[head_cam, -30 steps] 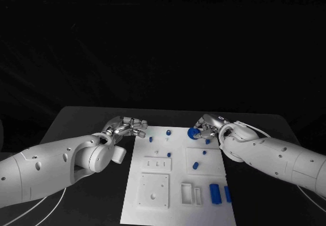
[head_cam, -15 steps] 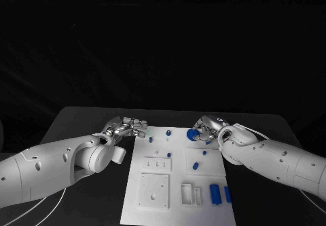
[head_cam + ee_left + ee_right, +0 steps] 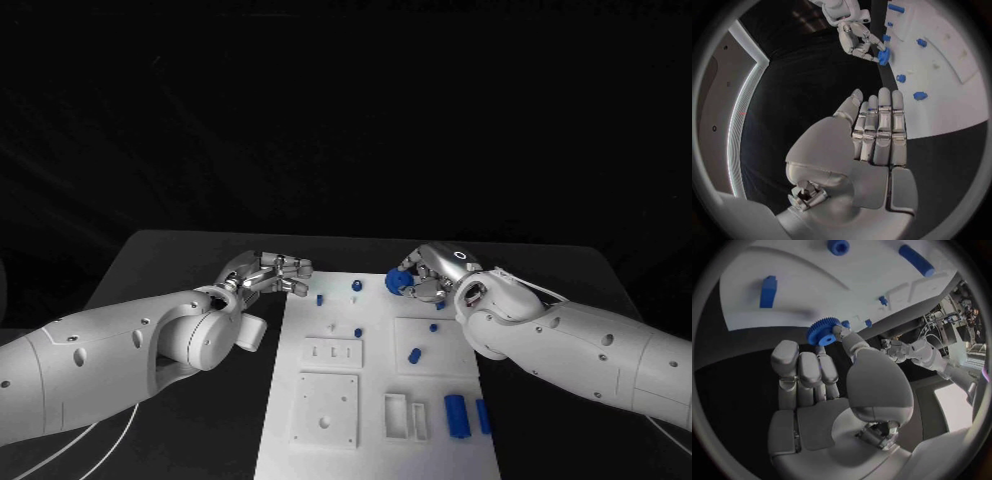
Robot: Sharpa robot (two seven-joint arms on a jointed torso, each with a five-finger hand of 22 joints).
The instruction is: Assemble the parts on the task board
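The white task board (image 3: pixel 325 440) lies in the middle of the black table. My right hand (image 3: pixel 430 270) hovers over the board's far right corner and pinches a blue gear (image 3: pixel 397 282) between thumb and finger; the right wrist view shows the toothed gear (image 3: pixel 822 332) at the fingertips. My left hand (image 3: pixel 268 271) sits just off the board's far left corner, holding nothing, with its fingers (image 3: pixel 879 127) stretched out side by side. Small blue pegs (image 3: pixel 319 297) stand near the far edge, and a blue oval piece (image 3: pixel 415 352) stands mid-board.
Two blue bars (image 3: pixel 457 412) lie at the board's near right. White recessed blocks (image 3: pixel 327 402) and slots (image 3: pixel 395 413) occupy the near half. Bare black table (image 3: pixel 173 260) surrounds the board on both sides.
My right hand has carried the blue gear a little leftward along the board's far edge. The left hand has hardly moved.
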